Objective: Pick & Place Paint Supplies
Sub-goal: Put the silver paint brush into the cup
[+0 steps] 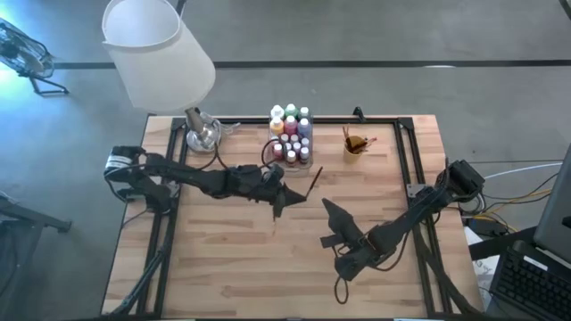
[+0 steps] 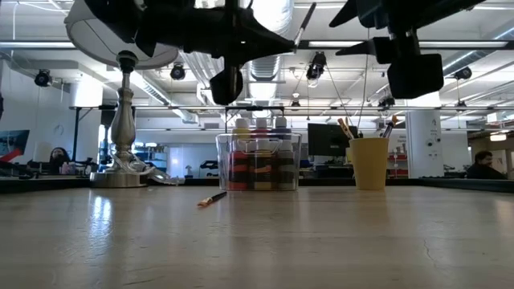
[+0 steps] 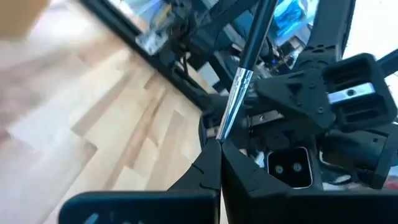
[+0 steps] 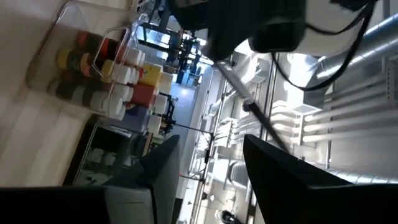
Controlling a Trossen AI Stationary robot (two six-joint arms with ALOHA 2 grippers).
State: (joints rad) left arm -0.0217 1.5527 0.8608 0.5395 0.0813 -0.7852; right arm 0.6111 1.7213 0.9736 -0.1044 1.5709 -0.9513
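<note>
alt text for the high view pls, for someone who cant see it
From above, the left gripper holds a thin paintbrush over the middle of a wooden table, near a clear box packed with paint bottles. The right gripper hovers open nearby; a yellow cup and lamp stand at the far edge.

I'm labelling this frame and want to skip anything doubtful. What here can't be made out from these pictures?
- The bristle end of the paintbrush in the left gripper: hidden between the closed fingertips in the left wrist view, too small in the high view.
- Bottles in the clear box: exact count unclear, since they overlap in the low view.
- Cup contents: too small to identify.
</note>
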